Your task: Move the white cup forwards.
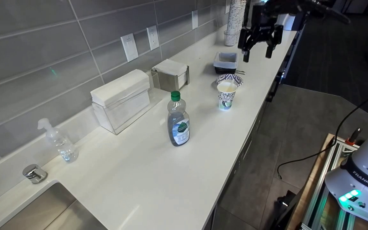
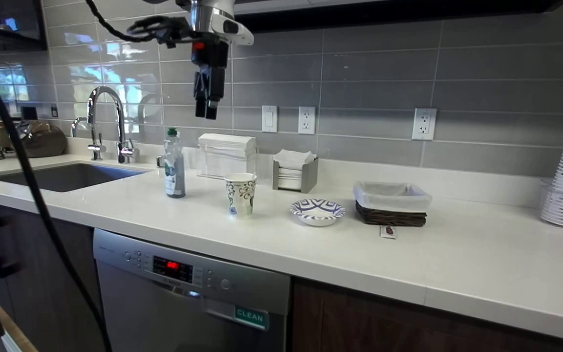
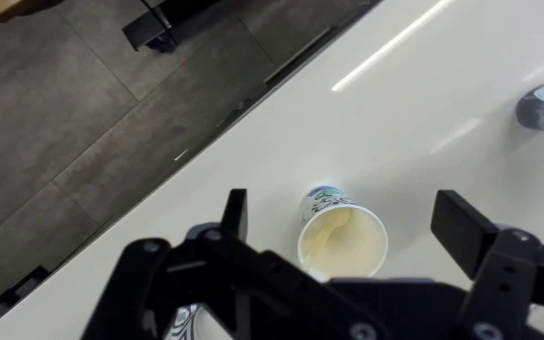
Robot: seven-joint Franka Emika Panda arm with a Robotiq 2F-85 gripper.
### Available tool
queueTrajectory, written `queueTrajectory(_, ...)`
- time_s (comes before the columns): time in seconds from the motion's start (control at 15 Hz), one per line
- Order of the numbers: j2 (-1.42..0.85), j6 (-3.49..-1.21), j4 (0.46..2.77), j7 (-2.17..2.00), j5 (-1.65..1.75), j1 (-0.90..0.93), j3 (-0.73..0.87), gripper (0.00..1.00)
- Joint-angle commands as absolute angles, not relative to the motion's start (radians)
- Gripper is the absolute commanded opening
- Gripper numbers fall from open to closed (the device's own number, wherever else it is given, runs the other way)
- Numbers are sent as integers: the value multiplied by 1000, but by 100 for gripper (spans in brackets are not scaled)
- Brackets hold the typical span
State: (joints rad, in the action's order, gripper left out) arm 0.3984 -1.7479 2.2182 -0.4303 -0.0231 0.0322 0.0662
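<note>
The white cup (image 1: 226,99) with dark swirls and blue-green marks stands upright on the white counter (image 1: 158,179). It also shows in an exterior view (image 2: 240,198) right of the soap bottle. In the wrist view the cup (image 3: 347,250) is seen from above, with a pale spoon-like utensil (image 3: 324,236) inside. My gripper (image 1: 257,56) is open and empty, high above the counter. It also hangs above the counter in an exterior view (image 2: 205,112). In the wrist view the cup appears between the spread fingers (image 3: 343,217), apart from both. The cup's near rim is partly hidden by the gripper.
A green-capped soap bottle (image 1: 178,124) stands near the cup. A patterned shallow dish (image 2: 317,211) sits on its other side, near a lined basket (image 2: 392,205). Napkin holders (image 1: 123,99) stand along the wall. The counter's front edge (image 1: 235,163) runs close by.
</note>
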Motion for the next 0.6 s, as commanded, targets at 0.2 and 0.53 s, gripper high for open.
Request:
queueTrajectory(0.2,393,-1476,1986,-304,108,-44,24,100)
queueTrajectory(0.53,372,-1444,1938,-294,135,-44,14,100)
